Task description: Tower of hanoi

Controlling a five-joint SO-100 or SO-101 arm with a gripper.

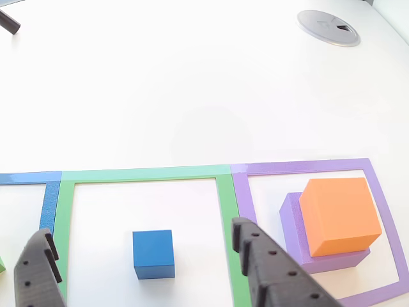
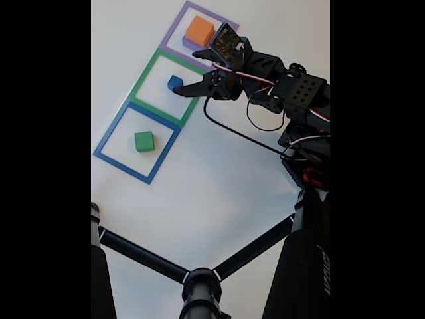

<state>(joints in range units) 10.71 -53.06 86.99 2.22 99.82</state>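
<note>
The smallest blue cube point(image 1: 153, 254) point(image 2: 174, 82) sits alone inside the green tape square. My gripper point(image 1: 142, 229) point(image 2: 187, 73) is open just above it, with one black finger point(image 1: 38, 272) to its left and the other finger point(image 1: 268, 268) to its right in the other view. Neither finger touches it. Inside the purple tape square the orange block point(image 1: 339, 214) point(image 2: 199, 30) rests on the flat purple block point(image 1: 291, 214) point(image 2: 188, 44). The green block point(image 2: 144, 141) lies on its own inside the blue tape square.
Three tape outlines run in a row on the white table: blue point(image 2: 113, 136), green point(image 1: 147, 174) and purple point(image 1: 300, 166). A grey round disc point(image 1: 329, 27) is set in the table far behind. Black stand legs point(image 2: 199, 286) cross the near side in the fixed view.
</note>
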